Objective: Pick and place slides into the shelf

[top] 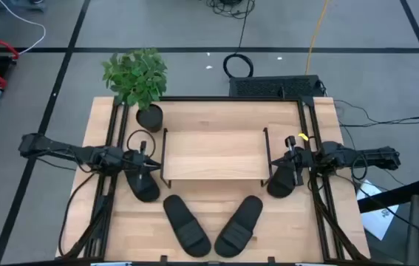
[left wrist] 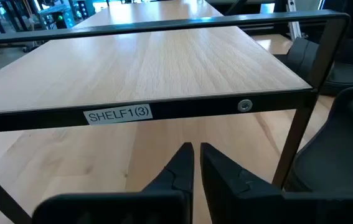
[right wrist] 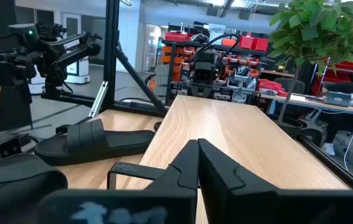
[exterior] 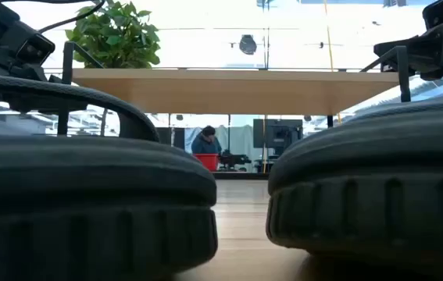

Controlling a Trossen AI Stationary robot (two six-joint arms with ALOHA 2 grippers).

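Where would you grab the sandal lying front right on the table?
Likely by its wide strap, coming straight down from above. The sandal lies flat, sole down, angled toward the shelf, so the raised strap is the one part fingers can close across. The right end effector is nearest.

A robotics lab or workshop, judging by the surroundings. Grey floor marked with dark tape lines [top: 69,50] across the top of the high view, loose cables [top: 231,7] and a yellow cord [top: 316,33] trailing over it. Crowded racks of red and black equipment [right wrist: 226,56] at upper centre of the right wrist view, another robot arm on a stand [right wrist: 45,46] at upper left. Far off at centre of the low view, a person [exterior: 205,144] seated among monitors.
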